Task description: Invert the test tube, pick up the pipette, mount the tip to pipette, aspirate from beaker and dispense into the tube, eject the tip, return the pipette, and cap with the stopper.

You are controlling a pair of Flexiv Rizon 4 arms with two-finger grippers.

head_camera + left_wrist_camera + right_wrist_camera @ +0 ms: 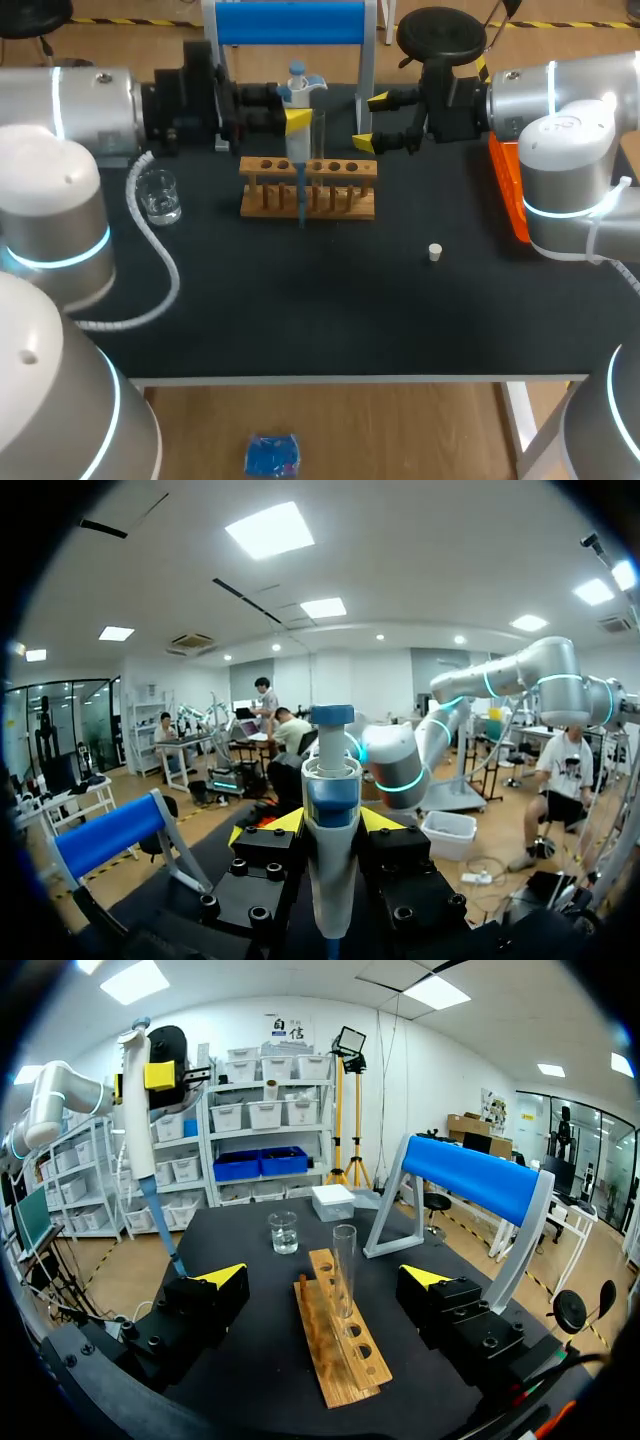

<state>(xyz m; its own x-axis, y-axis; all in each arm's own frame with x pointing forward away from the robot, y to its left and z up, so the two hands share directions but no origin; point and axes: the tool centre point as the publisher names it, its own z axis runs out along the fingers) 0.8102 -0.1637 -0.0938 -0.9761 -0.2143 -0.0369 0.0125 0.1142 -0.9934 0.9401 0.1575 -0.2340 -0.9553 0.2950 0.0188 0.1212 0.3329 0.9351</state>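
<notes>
black table (300,320), left fingers (283,824) tight on pipette (299,160), test tube (345,1265) ahead of open right fingers (222,1276)

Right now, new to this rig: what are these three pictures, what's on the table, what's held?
Two robot arms work at a black table. The head view looks down from above and behind: left arm enters from the left, right arm from the right. The two round pictures come from cameras on each wrist, looking along the yellow-tipped jaws. The left jaws are shut on a blue and white plastic pipette, held roughly upright above the table. The right jaws are open and empty. A clear glass test tube stands in a wooden rack. Also on the table: a small clear glass beaker, a small white stopper, an orange tray at the right edge.
</notes>
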